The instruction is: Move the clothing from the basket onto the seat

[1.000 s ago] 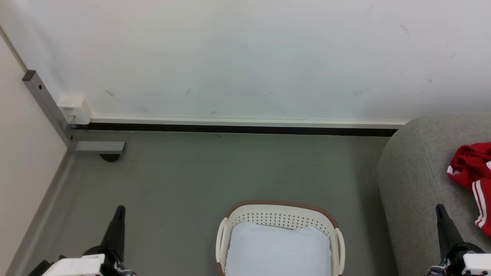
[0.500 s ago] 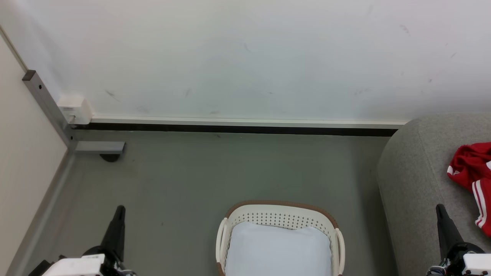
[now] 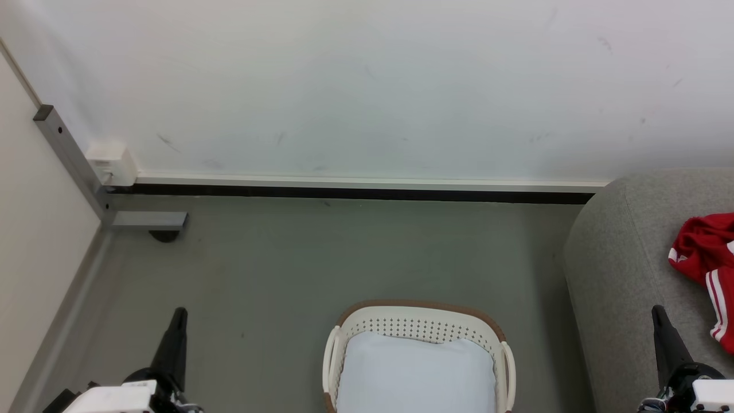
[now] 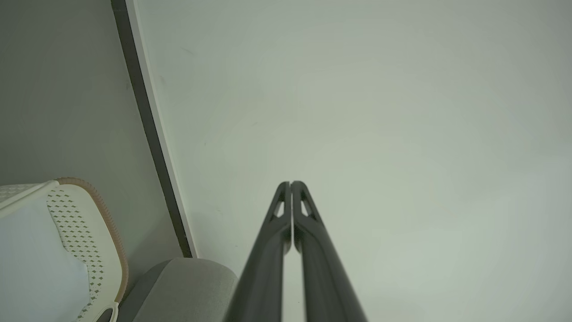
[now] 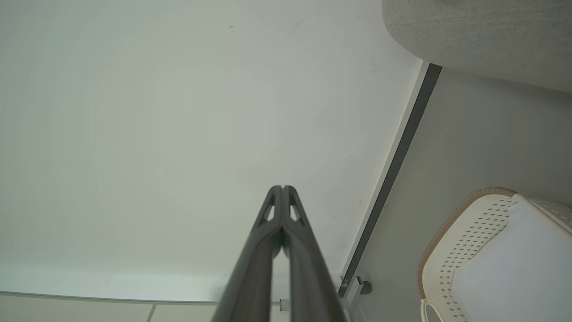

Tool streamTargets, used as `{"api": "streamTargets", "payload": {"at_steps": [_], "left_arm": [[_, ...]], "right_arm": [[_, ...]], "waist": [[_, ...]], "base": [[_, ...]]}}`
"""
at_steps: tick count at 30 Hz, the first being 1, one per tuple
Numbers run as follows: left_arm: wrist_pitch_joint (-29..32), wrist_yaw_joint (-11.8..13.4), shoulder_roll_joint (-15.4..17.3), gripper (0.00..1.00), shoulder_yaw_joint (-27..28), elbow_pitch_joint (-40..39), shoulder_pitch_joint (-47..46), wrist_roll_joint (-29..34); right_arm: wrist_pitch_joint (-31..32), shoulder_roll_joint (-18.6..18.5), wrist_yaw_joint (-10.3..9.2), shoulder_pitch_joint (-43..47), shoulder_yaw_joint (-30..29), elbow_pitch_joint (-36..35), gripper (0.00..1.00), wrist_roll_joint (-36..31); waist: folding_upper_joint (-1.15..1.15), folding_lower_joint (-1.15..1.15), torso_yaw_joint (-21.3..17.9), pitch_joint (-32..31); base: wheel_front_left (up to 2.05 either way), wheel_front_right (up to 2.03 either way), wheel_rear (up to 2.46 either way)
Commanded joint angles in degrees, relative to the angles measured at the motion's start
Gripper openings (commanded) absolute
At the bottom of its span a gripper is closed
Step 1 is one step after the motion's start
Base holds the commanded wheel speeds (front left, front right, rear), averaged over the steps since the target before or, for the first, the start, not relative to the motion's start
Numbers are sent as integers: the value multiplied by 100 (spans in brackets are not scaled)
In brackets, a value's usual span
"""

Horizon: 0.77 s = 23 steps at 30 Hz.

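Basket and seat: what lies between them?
Only a bare strip of grey floor separates the basket from the seat; the head view shows nothing standing there.

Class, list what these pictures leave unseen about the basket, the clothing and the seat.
- Head view: the basket has its near half cut off by the bottom edge.
- Head view: the white cloth hides whatever lies beneath it.
- Head view: the clothing and the seat run past the right edge; garment count unclear.
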Motion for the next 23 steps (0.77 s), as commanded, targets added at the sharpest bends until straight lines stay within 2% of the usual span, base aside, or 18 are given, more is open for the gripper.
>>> {"api": "streamTargets", "payload": {"at_steps": [1, 23], "left_arm": [[22, -22, 40, 0, 11, -23, -45, -65], [21, -22, 40, 0, 11, -23, -45, -66]], "right_arm": [[10, 9, -12, -72, -26, -16, 0, -40], [16, 10, -12, -73, -31, -16, 0, -45]], "waist": [[0, 0, 0, 0], [0, 0, 0, 0]], "base": [[0, 0, 0], [0, 0, 0]]}}
